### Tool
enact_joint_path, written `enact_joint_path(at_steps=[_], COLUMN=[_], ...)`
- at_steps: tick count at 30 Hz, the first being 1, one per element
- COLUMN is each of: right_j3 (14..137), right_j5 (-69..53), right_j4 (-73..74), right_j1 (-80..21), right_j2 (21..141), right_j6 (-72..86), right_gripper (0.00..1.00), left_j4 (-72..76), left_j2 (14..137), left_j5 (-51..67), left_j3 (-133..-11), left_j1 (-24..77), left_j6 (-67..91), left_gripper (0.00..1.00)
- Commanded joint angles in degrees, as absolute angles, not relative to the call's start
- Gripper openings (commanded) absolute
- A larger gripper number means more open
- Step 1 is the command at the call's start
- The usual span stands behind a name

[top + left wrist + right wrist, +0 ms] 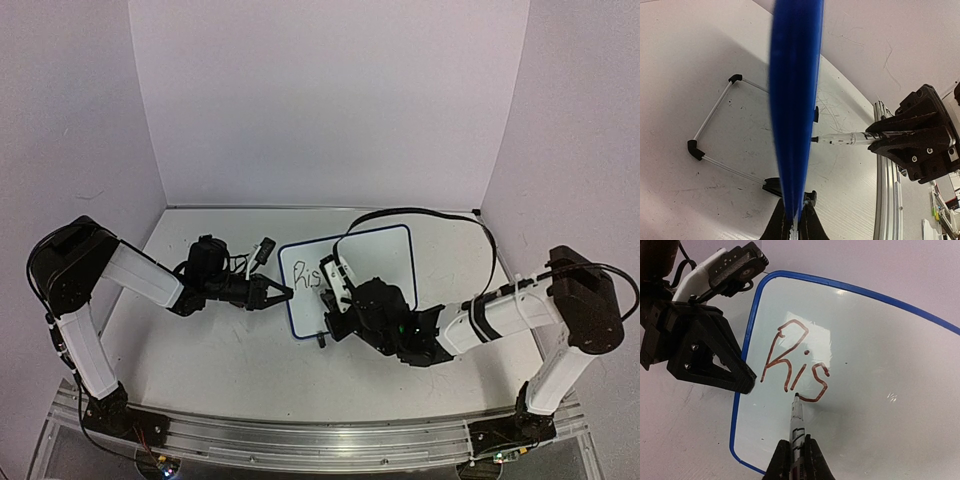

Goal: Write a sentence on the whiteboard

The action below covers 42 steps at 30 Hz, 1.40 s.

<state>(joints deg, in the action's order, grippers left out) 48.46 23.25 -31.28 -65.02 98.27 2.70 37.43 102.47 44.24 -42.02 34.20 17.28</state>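
Right pincer [796,454], gripping the marker [797,420], is lettering the sentence [795,365], best lightly, as left pincer [796,222] is clamping the whiteboard [880,370].

Soft, even overhead light; faint shadows. Glare patch on board [865,370]. Left wrist view: board blurred, edges bowed.

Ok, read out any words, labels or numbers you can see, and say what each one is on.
"Ris" - handwritten, the unfinished sentence on the whiteboard.
Marks on the marker barrel: too small to read.
No other text shows.
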Motion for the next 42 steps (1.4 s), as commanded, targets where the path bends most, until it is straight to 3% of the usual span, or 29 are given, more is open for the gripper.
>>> enact_joint_path(at_steps=[1,42], right_j3=[41.84,46.58], right_j5=[24.23,21.53], right_j4=[-38.61,-37.49], right_j1=[-64.32,-61.26], right_j2=[89.15,96.32], right_j6=[0.65,-0.44], right_gripper=[0.00,0.00], left_j4=[32.70,32.51], left_j2=[101.34,101.45], left_j5=[40.97,41.18], left_j3=[-42.49,-42.43], left_j1=[33.93,33.93], left_j6=[15.82,15.56], left_gripper=[0.00,0.00])
